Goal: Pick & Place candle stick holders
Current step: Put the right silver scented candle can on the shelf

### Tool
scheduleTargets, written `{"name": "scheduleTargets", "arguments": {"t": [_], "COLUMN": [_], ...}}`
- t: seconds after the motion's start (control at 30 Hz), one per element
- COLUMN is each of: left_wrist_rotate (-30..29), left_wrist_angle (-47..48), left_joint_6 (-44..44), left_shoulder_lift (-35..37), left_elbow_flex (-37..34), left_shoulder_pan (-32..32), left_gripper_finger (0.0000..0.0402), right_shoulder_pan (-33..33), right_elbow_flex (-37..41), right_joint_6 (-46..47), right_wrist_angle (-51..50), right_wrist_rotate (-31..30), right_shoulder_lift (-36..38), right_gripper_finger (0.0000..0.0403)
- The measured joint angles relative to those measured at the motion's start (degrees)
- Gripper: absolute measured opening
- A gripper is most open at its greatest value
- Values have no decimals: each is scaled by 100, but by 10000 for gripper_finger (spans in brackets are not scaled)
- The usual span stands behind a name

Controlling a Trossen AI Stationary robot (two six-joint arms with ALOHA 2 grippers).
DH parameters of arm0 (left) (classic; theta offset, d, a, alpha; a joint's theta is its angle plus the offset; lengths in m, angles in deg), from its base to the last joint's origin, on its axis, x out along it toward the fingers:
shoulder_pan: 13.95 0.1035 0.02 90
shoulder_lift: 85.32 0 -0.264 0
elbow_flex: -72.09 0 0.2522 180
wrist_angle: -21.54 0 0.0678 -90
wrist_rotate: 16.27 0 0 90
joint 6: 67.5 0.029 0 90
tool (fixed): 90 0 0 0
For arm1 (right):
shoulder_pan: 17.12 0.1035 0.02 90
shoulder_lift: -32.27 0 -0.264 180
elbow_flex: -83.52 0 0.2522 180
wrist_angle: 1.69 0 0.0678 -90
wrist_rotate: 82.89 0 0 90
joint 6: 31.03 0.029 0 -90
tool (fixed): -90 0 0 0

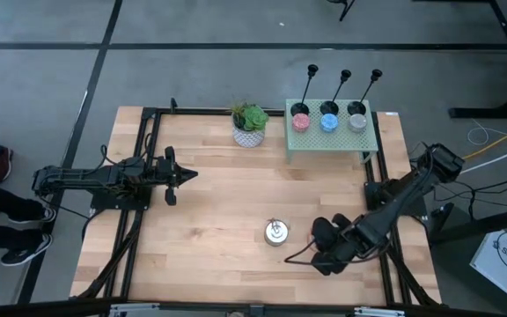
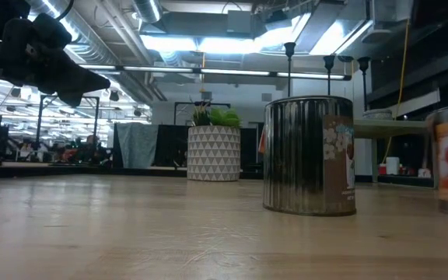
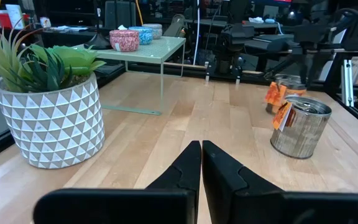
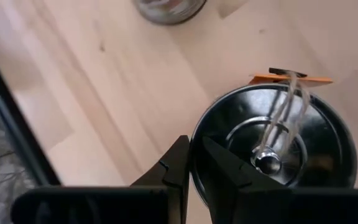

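From above, three thin black candle stick holders [image 1: 342, 86] stood on the perforated green shelf [image 1: 328, 141] at the table's far right, the left gripper [image 1: 180, 176] pinched shut mid-left. The low view showed a ribbed cylindrical tin [image 2: 309, 155] amid open plank. In the right wrist view, the right gripper [image 4: 194, 163] pinched another tin's rim [image 4: 197, 140].

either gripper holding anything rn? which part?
Left gripper: nothing, jaws shut. Right gripper: jaws pinch the rim of a silver tin.

Two matte black jointed arms [image 1: 104, 180] with black cables; each wrist ends in tapered, angular black jaws
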Motion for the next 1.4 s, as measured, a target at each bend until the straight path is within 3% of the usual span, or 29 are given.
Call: {"name": "scheduleTargets", "arguments": {"t": [0.43, 0.9, 1.4], "left_wrist_rotate": [0, 0, -1], "left_wrist_angle": [0, -2, -1], "left_joint_6": [0, 0, 0], "left_shoulder_lift": [0, 0, 0], "left_elbow_flex": [2, -1, 1], "left_shoulder_pan": [-2, -2, 1], "left_gripper_finger": [12, 8, 11], "right_shoulder_pan": [-651, -1434, -1715], "right_elbow_flex": [10, 69, -120], "right_joint_6": [-873, -1397, -2746], "right_wrist_angle": [-777, -2094, -2033], "right_wrist_rotate": [-478, -530, -424], "right_shoulder_lift": [81, 235, 418], "right_gripper_finger": [43, 43, 43]}}
